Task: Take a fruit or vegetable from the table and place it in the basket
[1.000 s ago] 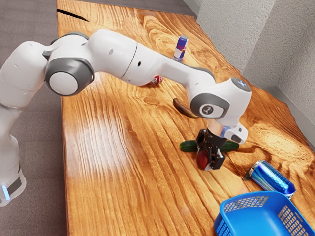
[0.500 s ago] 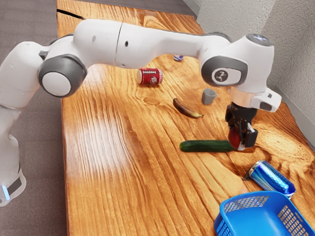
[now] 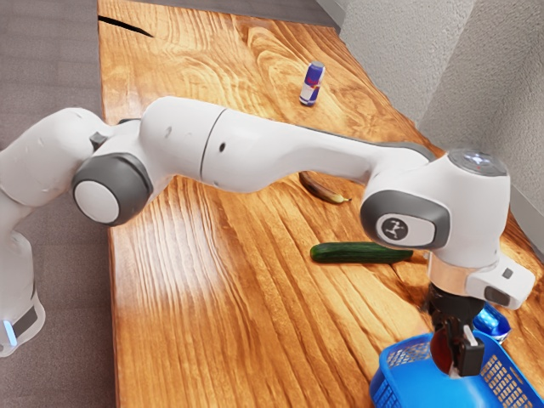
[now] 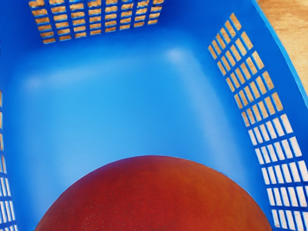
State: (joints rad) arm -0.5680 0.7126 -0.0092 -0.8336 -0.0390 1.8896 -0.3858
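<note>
Basket [image 3: 414, 384] in 2 views: side, close overhead

Red-orange fruit [image 4: 154, 197] over the blue basket's [image 4: 106, 101] floor.

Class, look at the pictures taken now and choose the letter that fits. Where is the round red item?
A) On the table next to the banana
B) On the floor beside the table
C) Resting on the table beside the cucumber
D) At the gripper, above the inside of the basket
D: the red item is at the gripper, with the blue floor of the basket beneath it in the wrist view.
</note>
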